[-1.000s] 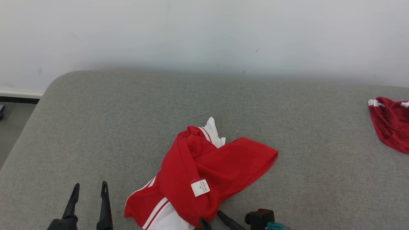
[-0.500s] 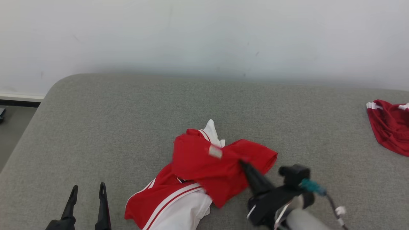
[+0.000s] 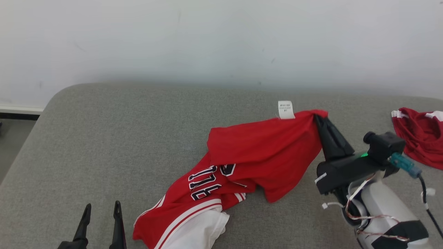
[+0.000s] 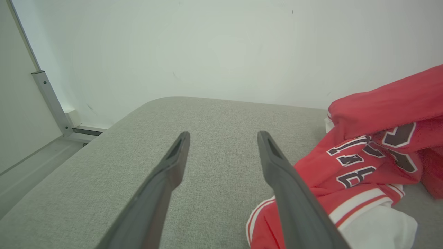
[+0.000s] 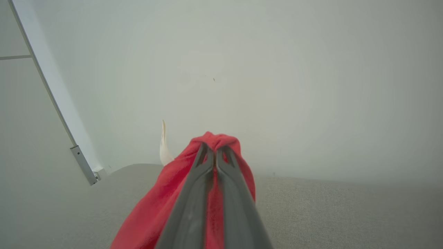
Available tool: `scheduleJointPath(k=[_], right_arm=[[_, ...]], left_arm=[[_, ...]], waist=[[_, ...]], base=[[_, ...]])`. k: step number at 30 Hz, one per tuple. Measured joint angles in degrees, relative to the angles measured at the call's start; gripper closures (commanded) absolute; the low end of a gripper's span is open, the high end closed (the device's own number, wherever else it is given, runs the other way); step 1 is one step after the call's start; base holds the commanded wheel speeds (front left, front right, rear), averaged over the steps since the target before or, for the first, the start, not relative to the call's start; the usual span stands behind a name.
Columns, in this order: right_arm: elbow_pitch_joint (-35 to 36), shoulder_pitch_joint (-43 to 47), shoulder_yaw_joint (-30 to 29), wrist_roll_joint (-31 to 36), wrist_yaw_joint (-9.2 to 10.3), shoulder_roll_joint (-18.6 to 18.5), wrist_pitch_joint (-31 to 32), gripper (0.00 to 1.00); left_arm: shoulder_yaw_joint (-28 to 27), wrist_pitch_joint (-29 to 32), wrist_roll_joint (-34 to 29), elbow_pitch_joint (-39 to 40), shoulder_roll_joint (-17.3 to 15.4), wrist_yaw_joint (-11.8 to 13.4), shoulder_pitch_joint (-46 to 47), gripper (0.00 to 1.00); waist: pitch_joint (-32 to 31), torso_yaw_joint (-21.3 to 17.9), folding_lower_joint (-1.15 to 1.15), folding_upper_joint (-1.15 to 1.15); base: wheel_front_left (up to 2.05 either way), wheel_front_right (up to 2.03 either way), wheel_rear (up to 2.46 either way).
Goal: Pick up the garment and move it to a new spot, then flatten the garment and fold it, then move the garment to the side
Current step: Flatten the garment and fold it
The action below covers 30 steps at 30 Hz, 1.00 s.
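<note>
Red garment (image 3: 263,152), one edge raised off the grey surface (image 3: 104,138), is clamped in the right claw (image 3: 317,117); the left claw (image 3: 102,204) sits spread apart, holding nothing.

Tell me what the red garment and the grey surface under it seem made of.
The red garment: thin, smooth knit, probably polyester jersey; it hangs in soft folds from the right gripper with a faint sheen. The grey surface: matte woven upholstery cloth, its coarse weave visible.
</note>
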<state>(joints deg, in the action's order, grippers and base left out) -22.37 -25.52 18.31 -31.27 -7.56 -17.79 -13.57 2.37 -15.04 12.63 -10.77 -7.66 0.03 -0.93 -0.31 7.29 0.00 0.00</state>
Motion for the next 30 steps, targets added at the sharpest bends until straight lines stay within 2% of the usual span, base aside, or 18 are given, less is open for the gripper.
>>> scheduleJointPath(k=[5,10,16,25,26,27,30], right_arm=[[1.1,-5.1,0.3,1.4,0.0,-1.9,3.0,1.0],[-2.0,-11.8,1.4,2.1,0.0,-3.7,5.5,1.0],[-12.3,-24.0,3.9,3.2,0.0,-5.9,7.5,1.0],[-29.5,-39.4,7.7,5.8,0.0,-6.9,5.6,1.0],[-31.3,-40.5,8.1,6.2,0.0,-6.8,5.5,0.75],[-32.9,-41.4,8.8,6.8,0.0,-6.8,5.2,0.0],[-37.1,-43.1,10.4,7.2,0.0,-6.2,5.7,0.0]], left_arm=[[-0.3,0.0,-0.6,0.0,0.8,-0.6,0.7,0.0],[0.3,0.0,-1.5,-0.2,1.8,-1.5,2.5,0.0],[2.0,0.0,-2.1,-0.9,3.4,-2.1,5.6,0.0],[5.2,0.0,-2.0,-2.8,4.5,-3.5,10.6,0.0],[5.5,0.0,-1.9,-2.9,4.5,-3.5,10.8,0.0],[5.9,0.0,-1.8,-3.1,4.6,-3.5,11.1,0.0],[6.6,0.0,-1.2,-3.4,4.7,-3.5,11.8,0.0]], waist=[[1.5,0.4,0.0,0.0],[3.1,1.1,0.0,0.0],[6.1,2.9,0.0,0.0],[10.8,6.5,0.01,0.01],[11.2,6.9,0.01,0.01],[11.6,7.3,0.01,0.01],[12.6,8.4,0.01,0.01]], base=[[0.0,0.0,0.0],[0.0,0.0,0.0],[0.0,0.0,0.0],[0.0,0.0,0.0],[0.0,0.0,0.0],[0.0,0.0,0.0],[0.0,0.0,0.0]])
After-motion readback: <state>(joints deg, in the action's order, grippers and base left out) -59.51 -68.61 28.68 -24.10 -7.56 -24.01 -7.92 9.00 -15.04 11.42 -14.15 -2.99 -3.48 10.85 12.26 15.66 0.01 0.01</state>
